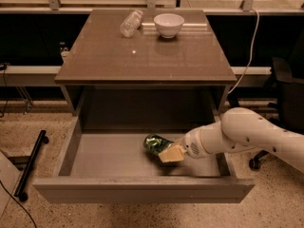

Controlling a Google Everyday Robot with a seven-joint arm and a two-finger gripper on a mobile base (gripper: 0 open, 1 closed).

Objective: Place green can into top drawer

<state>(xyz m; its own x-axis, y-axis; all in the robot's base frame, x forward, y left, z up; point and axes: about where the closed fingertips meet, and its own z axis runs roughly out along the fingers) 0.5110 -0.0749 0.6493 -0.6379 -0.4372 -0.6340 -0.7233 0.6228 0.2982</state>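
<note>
The top drawer (142, 190) of the brown cabinet (142, 56) is pulled wide open towards me. The green can (155, 143) lies tilted low inside it, right of the middle, at or just above the drawer floor. My gripper (167, 152) reaches in from the right on the white arm (247, 137). Its tan fingers (172, 154) are opening at the can's right end. The gripper hides part of the can.
A white bowl (168, 23) and a clear plastic bottle (131, 23) rest at the back of the cabinet top. A black pole (31, 163) lies on the floor at left. A dark chair (287, 94) and a cable (248, 51) are at right.
</note>
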